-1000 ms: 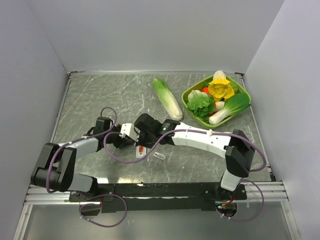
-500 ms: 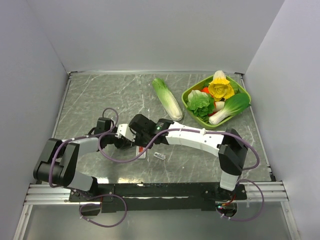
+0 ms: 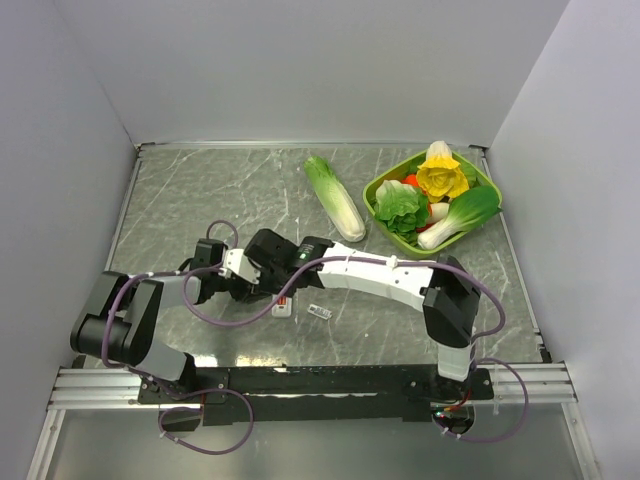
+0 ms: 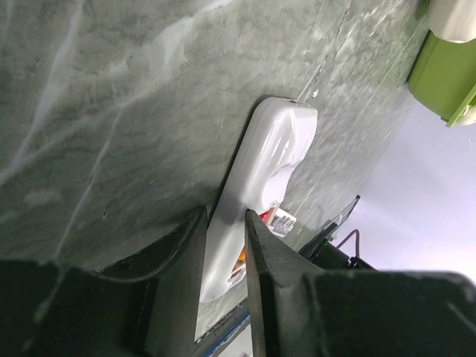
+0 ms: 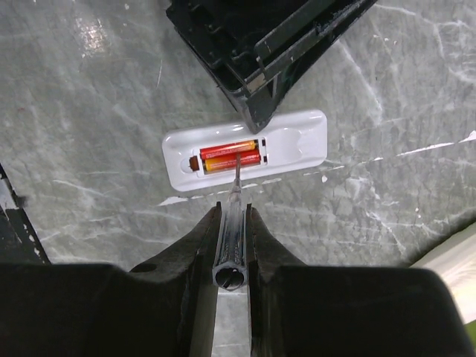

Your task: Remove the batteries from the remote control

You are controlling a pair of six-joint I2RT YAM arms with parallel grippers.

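The white remote control [image 5: 297, 145] lies on the table with its compartment open, and two red-orange batteries [image 5: 227, 155] sit side by side in it. My right gripper [image 5: 233, 208] is shut on a slim clear-handled tool [image 5: 232, 238]. The tool's metal tip rests on the batteries. My left gripper [image 4: 223, 216] is shut on the remote's [image 4: 268, 160] long edge, and its black fingers [image 5: 256, 104] come in from the far side. From above, the remote [image 3: 286, 306] shows just below both gripper heads.
A small flat cover piece [image 3: 320, 312] lies just right of the remote. A long pale-green cabbage [image 3: 335, 197] lies behind it. A green tray [image 3: 395, 165] of toy vegetables stands at the back right. Walls enclose the table on three sides.
The right gripper head has shifted a little to the left over the remote. The left jaws have narrowed slightly. The right grip on the tool is unchanged.
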